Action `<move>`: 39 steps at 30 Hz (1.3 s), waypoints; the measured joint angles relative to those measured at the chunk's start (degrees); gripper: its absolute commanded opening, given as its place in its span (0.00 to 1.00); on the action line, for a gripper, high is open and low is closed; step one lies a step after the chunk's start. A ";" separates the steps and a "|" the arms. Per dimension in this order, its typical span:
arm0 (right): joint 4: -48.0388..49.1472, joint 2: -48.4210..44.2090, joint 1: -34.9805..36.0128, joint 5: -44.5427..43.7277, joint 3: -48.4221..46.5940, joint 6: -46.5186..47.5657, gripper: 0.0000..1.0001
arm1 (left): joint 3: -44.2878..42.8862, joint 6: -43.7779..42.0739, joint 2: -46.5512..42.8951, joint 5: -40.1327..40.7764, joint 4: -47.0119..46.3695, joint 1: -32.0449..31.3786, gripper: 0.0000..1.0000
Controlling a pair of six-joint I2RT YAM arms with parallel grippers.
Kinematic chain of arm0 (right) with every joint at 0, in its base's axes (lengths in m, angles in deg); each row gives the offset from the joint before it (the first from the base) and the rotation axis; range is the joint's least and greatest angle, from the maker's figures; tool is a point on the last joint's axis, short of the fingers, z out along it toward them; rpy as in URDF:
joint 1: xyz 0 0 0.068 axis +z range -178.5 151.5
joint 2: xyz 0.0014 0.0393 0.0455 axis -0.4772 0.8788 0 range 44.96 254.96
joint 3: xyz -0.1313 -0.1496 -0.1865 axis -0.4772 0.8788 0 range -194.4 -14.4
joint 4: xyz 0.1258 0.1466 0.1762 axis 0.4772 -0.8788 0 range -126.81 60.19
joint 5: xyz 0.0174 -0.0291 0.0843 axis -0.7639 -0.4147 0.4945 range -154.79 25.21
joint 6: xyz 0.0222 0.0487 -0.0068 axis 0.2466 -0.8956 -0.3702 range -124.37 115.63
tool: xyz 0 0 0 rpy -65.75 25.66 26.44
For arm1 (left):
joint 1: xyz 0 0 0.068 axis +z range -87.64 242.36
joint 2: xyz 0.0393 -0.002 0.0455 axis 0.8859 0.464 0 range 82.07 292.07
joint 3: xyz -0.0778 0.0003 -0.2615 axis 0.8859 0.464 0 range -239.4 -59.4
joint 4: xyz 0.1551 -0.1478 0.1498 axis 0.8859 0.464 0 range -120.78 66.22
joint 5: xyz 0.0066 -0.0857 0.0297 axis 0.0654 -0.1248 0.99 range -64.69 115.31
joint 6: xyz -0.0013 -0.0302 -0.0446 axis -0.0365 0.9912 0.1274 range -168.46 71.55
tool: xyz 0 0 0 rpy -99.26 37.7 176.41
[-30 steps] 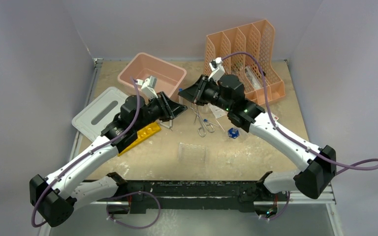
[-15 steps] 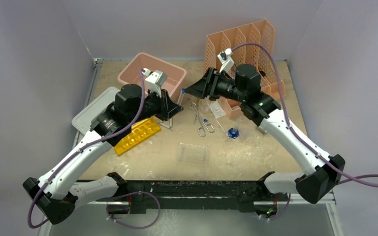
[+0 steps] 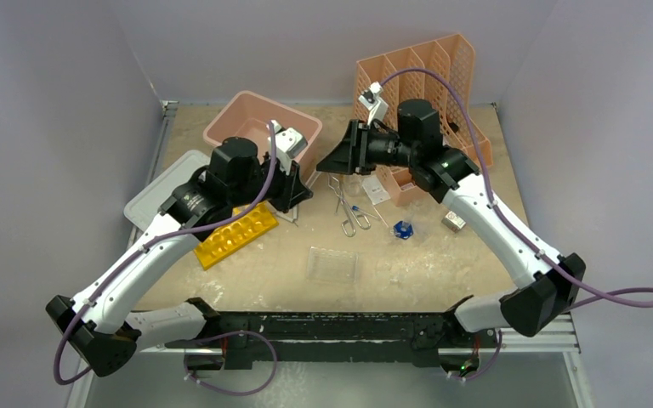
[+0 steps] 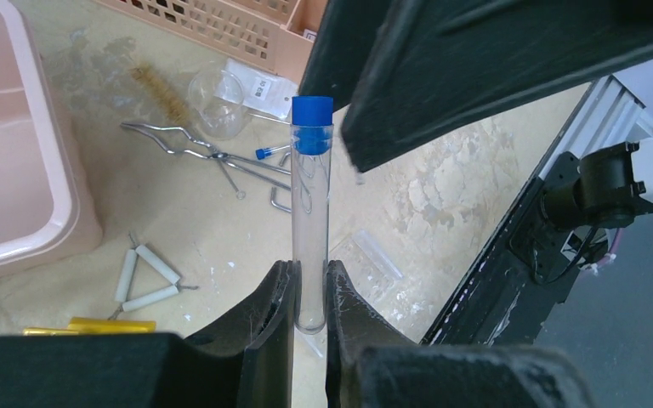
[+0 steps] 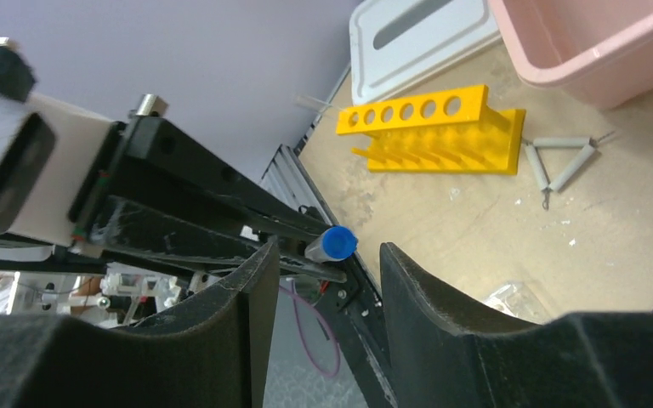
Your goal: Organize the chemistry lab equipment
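Observation:
My left gripper (image 4: 310,274) is shut on the lower end of a clear test tube (image 4: 311,221) with a blue cap (image 4: 312,113) and holds it above the table. My right gripper (image 5: 327,255) is open; the tube's blue cap (image 5: 337,242) lies between its fingers (image 4: 476,76) without touching them. In the top view the two grippers (image 3: 299,185) (image 3: 333,160) meet tip to tip. The yellow rack (image 3: 236,234) lies under my left arm. The tongs (image 3: 346,208), wire triangle (image 4: 144,276), clear tray (image 3: 332,263) and a small blue-capped vial (image 4: 265,153) lie on the table.
The pink tub (image 3: 261,127) stands behind my left gripper, with its grey lid (image 3: 170,200) at the left. The peach file holder (image 3: 425,85) is at the back right. A brush (image 4: 161,89), a small beaker (image 4: 217,93) and a blue piece (image 3: 403,229) lie mid-table.
My left forearm has swung left off the yellow rack, with its gripper still near the same spot. My right wrist has risen and turned, its open jaws now around the tube's cap.

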 measured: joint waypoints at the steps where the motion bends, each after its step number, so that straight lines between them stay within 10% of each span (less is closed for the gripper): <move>1: -0.33 0.52 0.00 0.20 0.00 0.07 0.49 | 0.00 -0.15 0.00 -0.20 0.11 0.00 0.00; 18: 3.78 1.75 -0.20 5.88 2.21 -2.71 0.13 | 0.02 -1.99 -0.48 -2.62 0.98 0.00 0.00; 22: 4.35 1.73 -0.24 6.10 2.73 -2.84 0.13 | 0.02 -1.97 -0.50 -2.45 1.22 0.00 0.54; 26: 2.71 1.44 -0.11 3.26 2.93 0.63 0.11 | 0.31 -1.22 -0.76 1.51 1.09 -0.02 0.75; 39: -1.03 -4.59 9.35 -32.26 14.10 17.75 0.11 | 17.00 15.39 -11.26 30.08 -0.59 0.00 0.74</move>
